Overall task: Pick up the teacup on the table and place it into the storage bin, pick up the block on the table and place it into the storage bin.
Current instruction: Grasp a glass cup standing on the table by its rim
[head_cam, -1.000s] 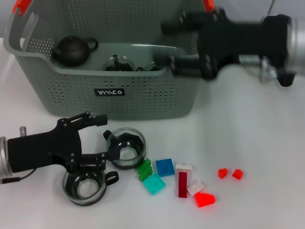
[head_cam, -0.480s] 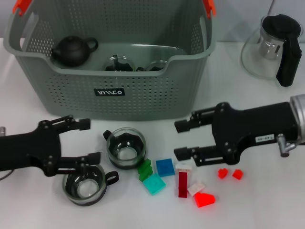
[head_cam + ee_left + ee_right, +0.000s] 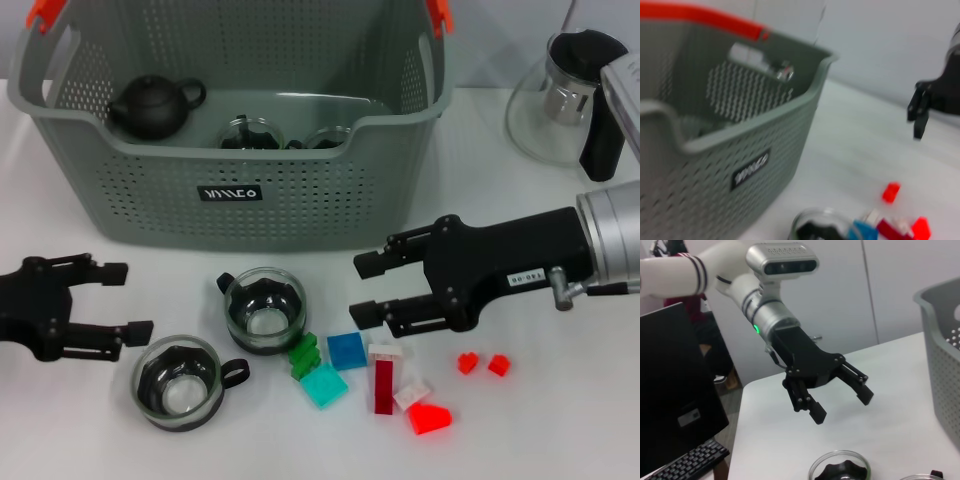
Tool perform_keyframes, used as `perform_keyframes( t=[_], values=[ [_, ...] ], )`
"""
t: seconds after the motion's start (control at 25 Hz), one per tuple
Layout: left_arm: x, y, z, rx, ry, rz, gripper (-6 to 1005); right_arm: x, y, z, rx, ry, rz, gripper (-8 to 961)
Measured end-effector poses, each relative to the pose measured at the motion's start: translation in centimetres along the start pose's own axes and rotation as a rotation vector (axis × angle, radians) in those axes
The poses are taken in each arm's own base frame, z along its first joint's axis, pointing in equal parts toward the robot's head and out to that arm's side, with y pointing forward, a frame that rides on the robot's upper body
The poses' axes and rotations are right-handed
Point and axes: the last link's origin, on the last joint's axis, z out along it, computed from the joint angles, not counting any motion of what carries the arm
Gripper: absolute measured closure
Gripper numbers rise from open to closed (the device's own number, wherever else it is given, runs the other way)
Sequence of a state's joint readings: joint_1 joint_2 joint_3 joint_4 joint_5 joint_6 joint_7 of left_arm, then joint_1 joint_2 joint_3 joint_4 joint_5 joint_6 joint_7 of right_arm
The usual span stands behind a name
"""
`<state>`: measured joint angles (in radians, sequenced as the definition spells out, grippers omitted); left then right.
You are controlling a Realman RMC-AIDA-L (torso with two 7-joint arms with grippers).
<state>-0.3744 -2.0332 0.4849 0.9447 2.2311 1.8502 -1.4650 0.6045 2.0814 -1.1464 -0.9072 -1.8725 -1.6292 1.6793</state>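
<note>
Storage bin (image 3: 240,150) at the rear of the white bench (image 3: 560,420), grey-green and perforated, orange clips on its handles, small black label on the front wall; inside, a dark teapot (image 3: 152,105) at the left plus two glass cups (image 3: 250,132) near the middle

Two glass teacups on the bench in front of the bin: one teacup (image 3: 264,310) just below the label, a second teacup (image 3: 180,382) nearer the front edge and to its left, close together, both upright with dark inserts

Scatter of blocks to the right of the cups: green block (image 3: 304,356) touching a teal block (image 3: 324,385), blue block (image 3: 347,351), dark red block (image 3: 384,386) with white pieces, bright red block (image 3: 429,418), two small red bits (image 3: 482,364) farther right

Left gripper (image 3: 118,298) low at the left edge of the bench, fingers spread apart, empty, just left of the nearer teacup and not touching it

Right gripper (image 3: 362,290) reaching in from the right, fingers spread apart, empty, hanging well above the bench near the blue block

Glass teapot with black handle (image 3: 575,100) at the far right, well apart from the bin
</note>
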Motion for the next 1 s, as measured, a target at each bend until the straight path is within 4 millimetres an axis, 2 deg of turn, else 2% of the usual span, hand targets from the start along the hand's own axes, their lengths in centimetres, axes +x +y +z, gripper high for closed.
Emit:
perform_keyframes(
  t=[0.36, 1.0],
  values=[
    [1.5, -0.5, -0.2, -0.006, -0.17, -0.098, 65, -0.6, -1.1, 0.6, 0.03, 0.027, 0.023, 324],
    [3.5, -1.5, 2.5, 0.01, -0.391, -0.078, 70, -1.0, -1.7, 0.7, 0.055, 0.028, 0.023, 326]
  ],
)
